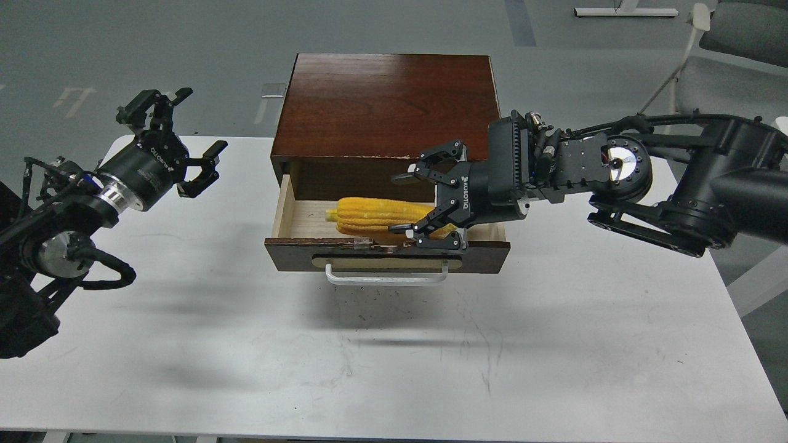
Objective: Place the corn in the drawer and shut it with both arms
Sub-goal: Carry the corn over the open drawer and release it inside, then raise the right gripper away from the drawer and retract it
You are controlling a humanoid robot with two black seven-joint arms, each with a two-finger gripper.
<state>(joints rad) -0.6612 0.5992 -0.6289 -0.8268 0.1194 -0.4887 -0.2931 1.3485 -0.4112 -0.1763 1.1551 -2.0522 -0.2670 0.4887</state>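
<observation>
The yellow corn (372, 215) lies lengthwise inside the open drawer (289, 212), its tapered end pointing right. The drawer's dark front (486, 253) with the white bar handle (386, 278) stands pulled out from the dark brown cabinet (385, 104). My right gripper (403, 204) hangs over the drawer's right half, its jaws spread wide, one finger above and one below the corn's right end, not pinching it. My left gripper (184, 132) is open and empty, held in the air above the table left of the cabinet.
The white table (394, 357) holds the cabinet at its back middle. My right arm (615, 172) stretches in from the right above the table. An office chair (739, 37) stands on the floor at the far right.
</observation>
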